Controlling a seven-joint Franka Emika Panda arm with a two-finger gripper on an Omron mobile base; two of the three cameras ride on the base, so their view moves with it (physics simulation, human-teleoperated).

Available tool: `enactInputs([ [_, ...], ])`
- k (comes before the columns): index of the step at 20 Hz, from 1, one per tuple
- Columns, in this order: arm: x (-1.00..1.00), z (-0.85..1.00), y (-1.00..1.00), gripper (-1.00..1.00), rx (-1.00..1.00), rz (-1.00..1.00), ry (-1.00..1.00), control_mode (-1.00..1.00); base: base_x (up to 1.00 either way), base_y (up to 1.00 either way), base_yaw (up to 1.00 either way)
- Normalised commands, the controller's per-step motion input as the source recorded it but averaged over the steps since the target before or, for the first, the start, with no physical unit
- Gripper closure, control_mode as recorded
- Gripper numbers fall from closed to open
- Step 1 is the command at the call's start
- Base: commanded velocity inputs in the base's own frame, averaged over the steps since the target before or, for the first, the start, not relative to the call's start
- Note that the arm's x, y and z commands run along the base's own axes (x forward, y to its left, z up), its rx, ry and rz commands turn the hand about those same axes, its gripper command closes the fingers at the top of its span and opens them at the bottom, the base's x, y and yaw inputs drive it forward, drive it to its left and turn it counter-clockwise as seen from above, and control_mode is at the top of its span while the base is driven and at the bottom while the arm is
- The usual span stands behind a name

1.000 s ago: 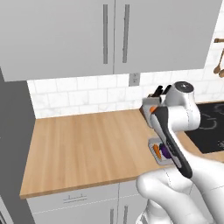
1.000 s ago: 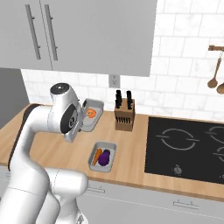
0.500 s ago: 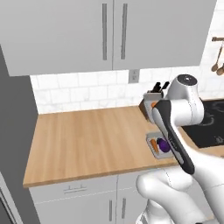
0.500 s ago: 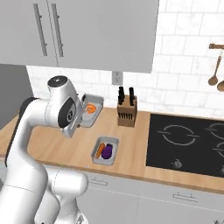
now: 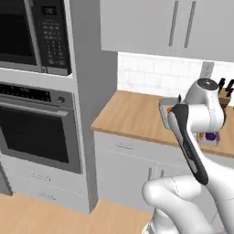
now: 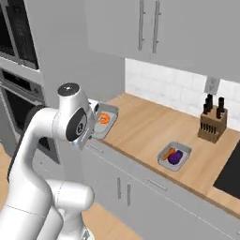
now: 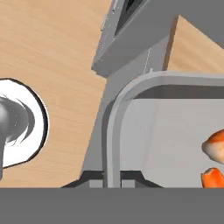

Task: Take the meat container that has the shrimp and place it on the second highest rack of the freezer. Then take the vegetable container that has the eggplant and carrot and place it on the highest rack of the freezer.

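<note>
My gripper point(image 7: 111, 178) is shut on the rim of the meat container point(image 7: 131, 89), a grey tray with the orange-and-white shrimp point(image 7: 215, 146) lying inside. In the right base view the meat container point(image 6: 110, 110) hangs level off the counter's left end, beside my arm's wrist. The arm covers most of the container point(image 5: 164, 109) in the left base view. The vegetable container point(image 6: 183, 149) rests on the wooden counter with the purple eggplant point(image 6: 176, 158) and the orange carrot point(image 6: 168, 153) in it. Its eggplant point(image 5: 210, 135) peeks out behind my arm. The freezer is out of view.
A tall grey column with a microwave point(image 5: 32, 32) and a wall oven point(image 5: 36, 132) stands left of the counter point(image 5: 128, 114). A knife block point(image 6: 212, 124) sits by the tiled wall. Wall cupboards point(image 6: 154, 28) hang above. A black stovetop corner point(image 6: 232, 173) lies at right.
The whole picture has shifted: the base has moved left, bringing the oven column into view. The meat container stays in my shut gripper; the vegetable container has not moved on the counter.
</note>
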Motion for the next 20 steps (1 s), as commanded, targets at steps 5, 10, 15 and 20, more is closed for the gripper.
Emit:
enactInputs([
  [5, 0.0, 0.0, 0.0, 1.0, 0.0, 0.0, 0.0, 1.0, -0.19, 0.0, 1.0],
  [10, 0.0, 0.0, 0.0, 1.0, 0.0, 0.0, 0.0, 1.0, 0.0, 0.0, 1.0],
  [15, 0.0, 0.0, 0.0, 1.0, 0.0, 0.0, 0.0, 1.0, 0.12, 0.07, 0.9],
  [20, 0.0, 0.0, 0.0, 1.0, 0.0, 0.0, 0.0, 1.0, 0.8, 0.18, 0.58],
])
